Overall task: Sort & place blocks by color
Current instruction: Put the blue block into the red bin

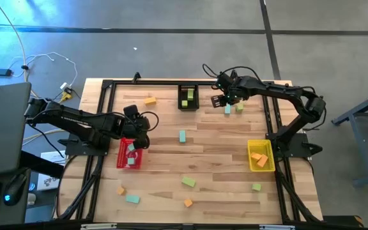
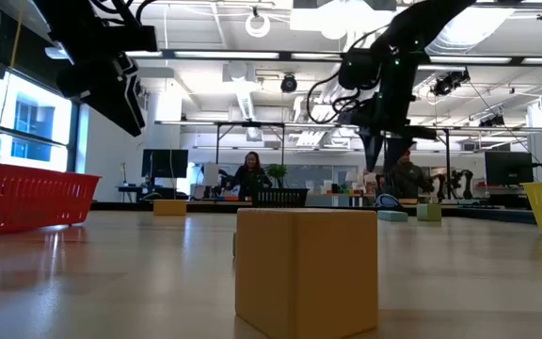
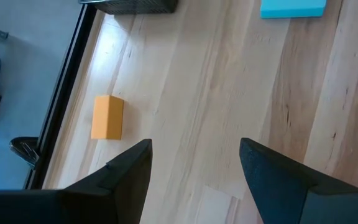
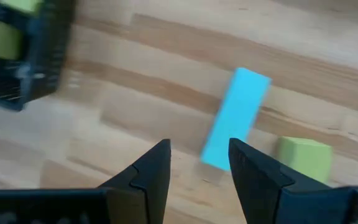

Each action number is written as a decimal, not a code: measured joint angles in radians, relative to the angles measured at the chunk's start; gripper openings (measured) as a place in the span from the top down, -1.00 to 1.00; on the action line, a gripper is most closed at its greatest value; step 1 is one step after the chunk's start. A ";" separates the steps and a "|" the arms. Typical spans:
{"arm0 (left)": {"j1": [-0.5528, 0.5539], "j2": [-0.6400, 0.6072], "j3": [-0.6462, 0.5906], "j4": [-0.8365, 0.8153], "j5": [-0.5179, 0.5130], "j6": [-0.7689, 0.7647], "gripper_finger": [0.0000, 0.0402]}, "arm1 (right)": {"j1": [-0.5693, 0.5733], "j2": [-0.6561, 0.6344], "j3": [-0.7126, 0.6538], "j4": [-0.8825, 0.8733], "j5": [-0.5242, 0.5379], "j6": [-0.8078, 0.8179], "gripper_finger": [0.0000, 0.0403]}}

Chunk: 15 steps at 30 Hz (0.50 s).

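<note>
Right wrist view: right gripper (image 4: 197, 165), fingers parted and empty, is hovering over the teal bar (image 4: 236, 118), at the black bin's (image 1: 188, 98) three o'clock, likely lining up a pick.

Left arm: I reach in from the table's left side, elbow bent, forearm stretched toward the middle.
Left gripper (image 1: 139, 130): I hold it above the table with my two dark fingers (image 3: 126, 177) spread wide, nothing between them.
Right arm: I come from the right side, fold at the elbow and stretch across the far part of the table.
Right gripper (image 1: 220, 100): I point it down, my fingers (image 4: 151, 171) parted with a gap, gripping nothing.
</note>
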 joint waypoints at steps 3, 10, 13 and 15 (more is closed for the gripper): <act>0.000 0.000 0.000 0.000 0.000 0.000 -0.13 | -0.017 0.000 0.000 -0.009 0.022 -0.002 0.20; 0.000 0.000 -0.011 0.001 0.001 0.022 -0.13 | -0.048 0.014 0.000 -0.023 0.022 0.051 0.09; 0.000 0.000 -0.019 0.004 0.001 0.024 -0.13 | -0.051 0.047 0.000 -0.025 0.009 0.053 0.08; 0.000 0.000 -0.021 0.004 0.001 0.025 -0.13 | -0.051 0.071 -0.001 -0.024 0.005 0.053 0.08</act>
